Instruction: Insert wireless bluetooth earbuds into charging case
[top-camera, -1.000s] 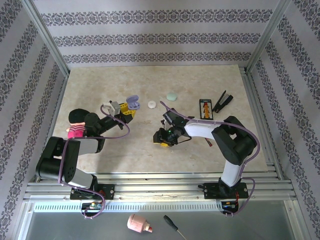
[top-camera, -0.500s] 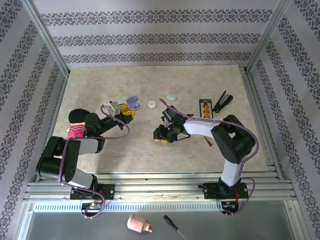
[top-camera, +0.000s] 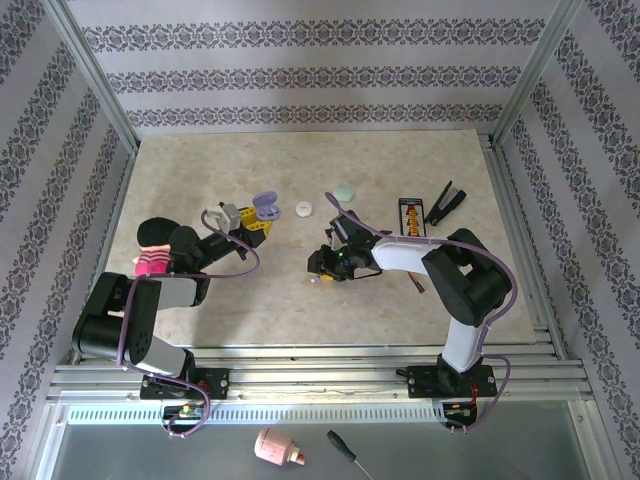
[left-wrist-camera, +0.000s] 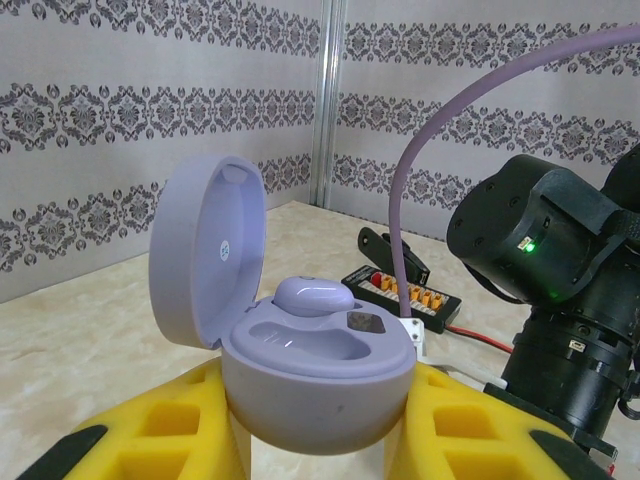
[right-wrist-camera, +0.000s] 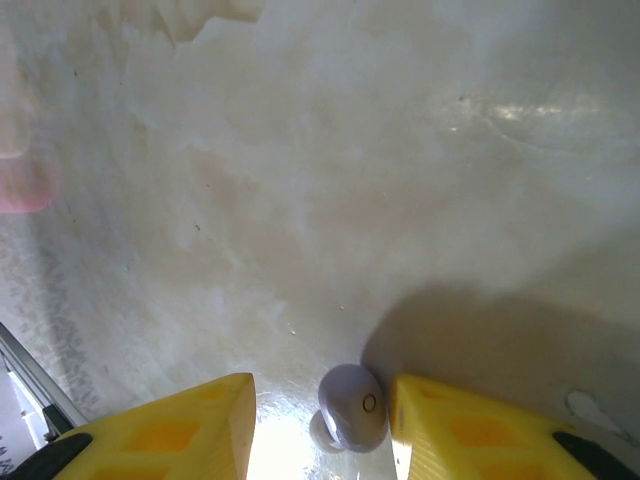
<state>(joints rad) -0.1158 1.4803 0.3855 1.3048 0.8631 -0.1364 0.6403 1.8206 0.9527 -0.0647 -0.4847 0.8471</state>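
The step in hand looks like picking up the loose earbud (right-wrist-camera: 352, 406) off the table (top-camera: 400, 150) near the middle. To do it well, the right gripper (right-wrist-camera: 320, 420) should centre the bud before squeezing, as it could easily squirt out. Its jaws stand narrowly apart around the bud, one finger touching or nearly so, the other clear. To the left, the left gripper (left-wrist-camera: 320, 440) clamps the open lilac charging case (left-wrist-camera: 310, 370), one earbud (left-wrist-camera: 312, 296) seated inside.
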